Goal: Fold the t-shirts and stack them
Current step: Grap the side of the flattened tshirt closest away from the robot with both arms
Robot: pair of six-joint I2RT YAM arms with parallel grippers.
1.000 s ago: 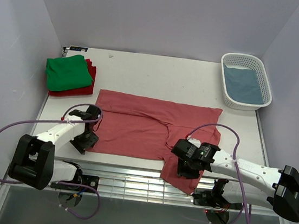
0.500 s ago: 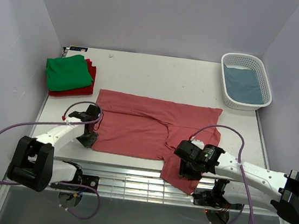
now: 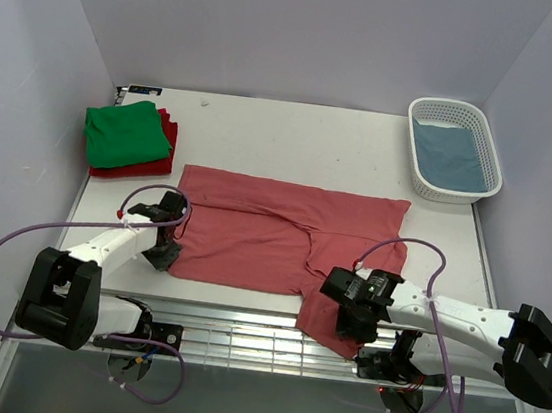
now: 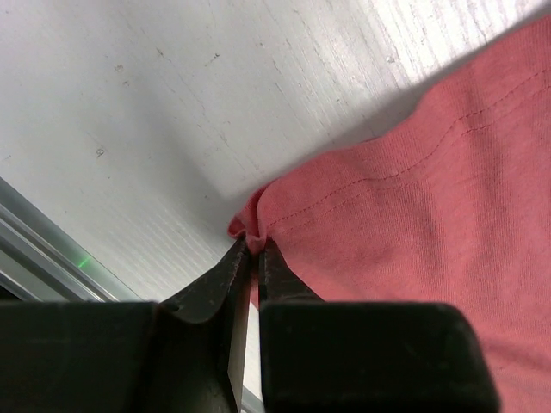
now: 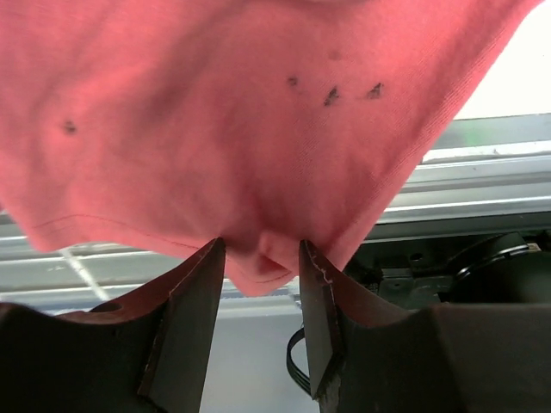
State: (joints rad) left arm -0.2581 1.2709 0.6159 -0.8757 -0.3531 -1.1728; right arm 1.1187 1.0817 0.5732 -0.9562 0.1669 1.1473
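1. Has slid the right gripper (image 3: 355,319) toward the table's (image 3: 295,133) near edge over the last second; jaws spread astride the overhanging hem of the pinkish-red t-shirt (image 3: 252,236).
2. Pinches that shirt's near-left corner with the left gripper (image 4: 250,248).
3. Close fully on the hem, then lift both corners level.

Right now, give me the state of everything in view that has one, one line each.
pinkish-red t-shirt, spread out on the table, not stacked
green t-shirt, folded, atop the dark red t-shirt
dark red t-shirt, folded, bottom of the stack
grey-blue t-shirt, lying in the basket
basket, upright
left pincer, shut on the pinkish-red t-shirt's corner
right pincer, open, astride that shirt's hem
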